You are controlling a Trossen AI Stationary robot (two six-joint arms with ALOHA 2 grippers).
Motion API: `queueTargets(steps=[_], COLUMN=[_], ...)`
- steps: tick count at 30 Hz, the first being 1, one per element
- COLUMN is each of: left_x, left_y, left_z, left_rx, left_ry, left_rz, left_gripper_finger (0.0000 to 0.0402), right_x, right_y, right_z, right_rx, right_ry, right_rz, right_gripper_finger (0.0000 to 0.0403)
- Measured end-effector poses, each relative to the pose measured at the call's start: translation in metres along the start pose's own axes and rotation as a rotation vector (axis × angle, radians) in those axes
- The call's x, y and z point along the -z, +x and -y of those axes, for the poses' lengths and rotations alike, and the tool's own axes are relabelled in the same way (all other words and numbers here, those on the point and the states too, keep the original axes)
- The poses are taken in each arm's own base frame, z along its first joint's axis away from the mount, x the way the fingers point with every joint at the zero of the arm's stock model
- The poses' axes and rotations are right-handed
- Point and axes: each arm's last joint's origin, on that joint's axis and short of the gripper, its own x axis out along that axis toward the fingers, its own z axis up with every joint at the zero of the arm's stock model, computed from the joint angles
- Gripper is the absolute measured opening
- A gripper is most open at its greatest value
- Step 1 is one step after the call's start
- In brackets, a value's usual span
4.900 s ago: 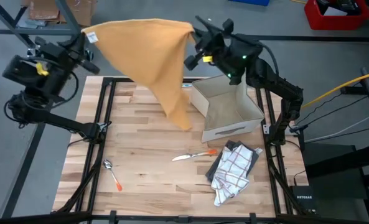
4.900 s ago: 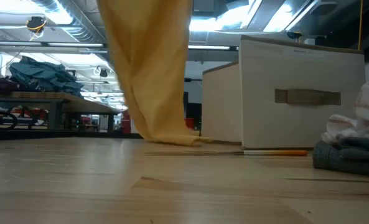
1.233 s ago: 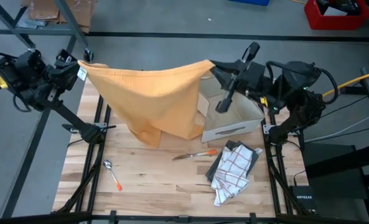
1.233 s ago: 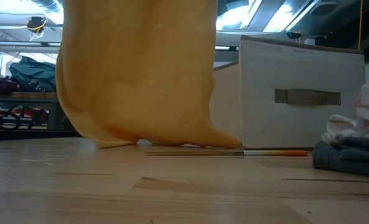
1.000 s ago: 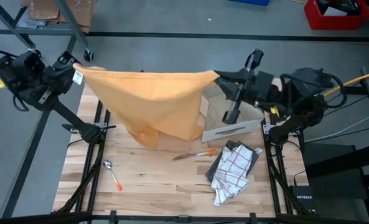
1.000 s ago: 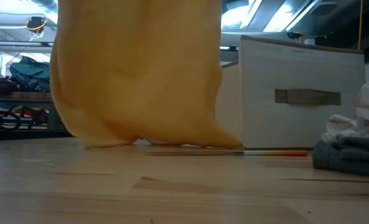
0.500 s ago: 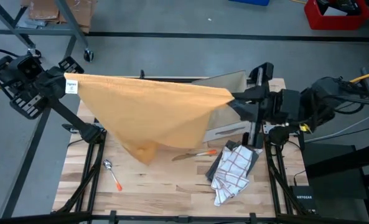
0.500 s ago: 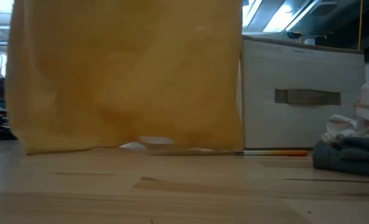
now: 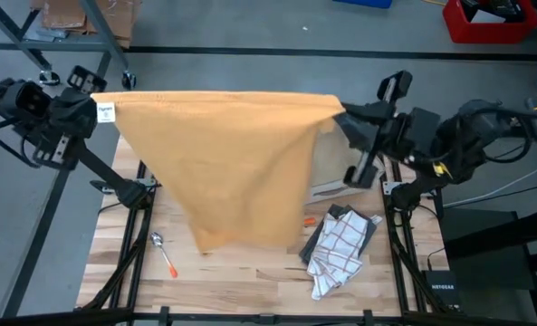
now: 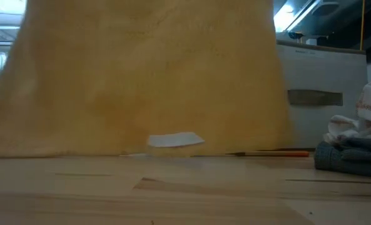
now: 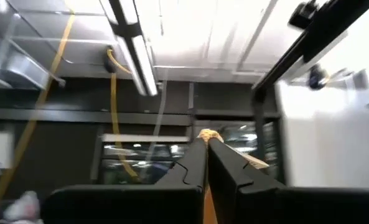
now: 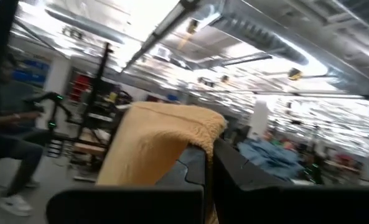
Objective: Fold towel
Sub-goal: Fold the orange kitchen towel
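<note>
**A:** Your towel point(image 9: 232, 163) went from a bunched drape to a flat sheet. Top edge is now taut between the arms, high over the table point(image 9: 241, 281).

**B:** Grips?

**A:** Left gripper point(image 9: 94, 107) and right gripper point(image 9: 348, 116) are both clamped shut, one top corner each. Bottom edge hangs at the tabletop, in front of the box point(image 10: 323, 100).

**B:** So?

**A:** You're spread out, I'd say ready to lay it down. No fold made yet.
</note>
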Motion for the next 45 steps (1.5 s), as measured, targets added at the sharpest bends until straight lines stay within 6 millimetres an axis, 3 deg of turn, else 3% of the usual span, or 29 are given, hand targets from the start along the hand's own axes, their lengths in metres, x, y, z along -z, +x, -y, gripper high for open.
queueTargets(steps=[6,15,31,39,45], left_x=[0.002,0.017,0.042,0.049,0.057], left_y=[-0.001,-0.006,-0.006,-0.010,-0.014], left_z=[-0.006,-0.012,-0.016,-0.020,-0.022], left_rx=[-0.172,-0.484,-0.789,-0.863,-0.880], left_ry=[0.187,0.470,0.757,0.790,0.831], left_rz=[-0.092,-0.432,-0.751,-0.793,-0.822], left_gripper_finger=[0.0000,0.0000,0.0000,0.0000,0.0000], right_x=[0.017,0.049,0.127,0.167,0.182], right_y=[0.010,0.025,0.071,0.089,0.093], right_z=[0.009,0.030,0.095,0.139,0.165], right_rx=[0.039,0.088,0.091,0.177,0.245], right_ry=[-0.087,-0.193,-0.263,-0.294,-0.324], right_rz=[-0.096,-0.277,-0.504,-0.604,-0.642], right_gripper_finger=[0.0010,0.0010,0.0010,0.0010,0.0010])
